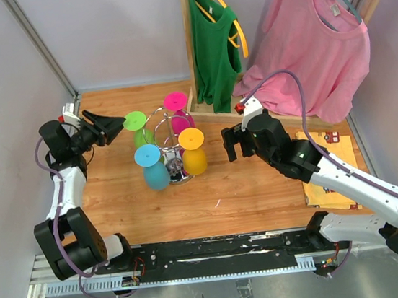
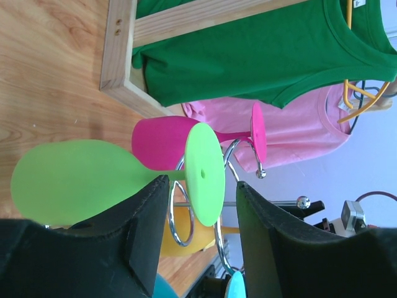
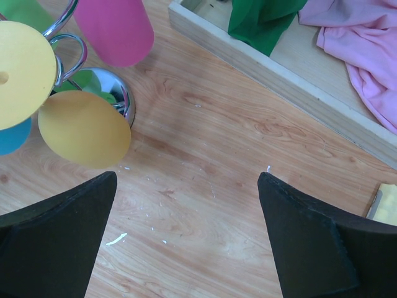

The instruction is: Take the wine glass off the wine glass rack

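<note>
Left wrist view half hides the matte green wine glass (image 2: 74, 180) stem behind the left claw (image 2: 202, 186), half open just short of its flat foot. It hangs on the shiny wire rack (image 3: 118, 93). Nearby the right claw (image 3: 186, 177) gapes above the wood-grain table (image 3: 217, 155).

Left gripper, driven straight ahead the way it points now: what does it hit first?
The green wine glass: its round foot sits right at the open left gripper fingertips. The wine glass rack wire probably comes next, but depth is unclear.
</note>
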`<state>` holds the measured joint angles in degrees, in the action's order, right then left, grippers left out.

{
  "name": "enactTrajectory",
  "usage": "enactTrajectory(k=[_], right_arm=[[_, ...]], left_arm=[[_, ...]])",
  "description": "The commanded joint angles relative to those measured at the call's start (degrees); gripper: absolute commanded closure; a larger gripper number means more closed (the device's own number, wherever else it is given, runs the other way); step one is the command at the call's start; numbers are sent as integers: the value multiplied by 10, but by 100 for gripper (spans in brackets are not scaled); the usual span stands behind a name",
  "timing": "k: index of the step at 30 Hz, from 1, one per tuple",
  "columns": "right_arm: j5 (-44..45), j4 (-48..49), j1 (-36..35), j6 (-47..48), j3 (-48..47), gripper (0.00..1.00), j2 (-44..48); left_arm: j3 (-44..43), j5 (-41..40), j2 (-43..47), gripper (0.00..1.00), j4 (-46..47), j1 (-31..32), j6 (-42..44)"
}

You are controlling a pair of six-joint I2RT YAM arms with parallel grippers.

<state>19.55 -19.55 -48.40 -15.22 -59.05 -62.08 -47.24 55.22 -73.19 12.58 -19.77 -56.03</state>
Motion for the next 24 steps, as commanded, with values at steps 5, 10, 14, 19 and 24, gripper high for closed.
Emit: enactTrajectory(k=[5, 10, 14, 19, 24], right_arm=[[15, 9, -9, 3, -5, 2, 13], [18, 7, -8, 4, -1, 2, 12], [20, 7, -8, 4, 3, 2, 12], [22, 7, -8, 6, 3, 2, 12], [24, 7, -8, 5, 6, 2, 15]], left_arm=[[-2, 23, -17, 49, 37, 12, -21], [4, 33, -24, 54, 48, 13, -31], [7, 37, -27, 64, 51, 13, -34], [12, 38, -23, 66, 51, 13, -39], [18, 41, -15, 76, 51, 13, -42]])
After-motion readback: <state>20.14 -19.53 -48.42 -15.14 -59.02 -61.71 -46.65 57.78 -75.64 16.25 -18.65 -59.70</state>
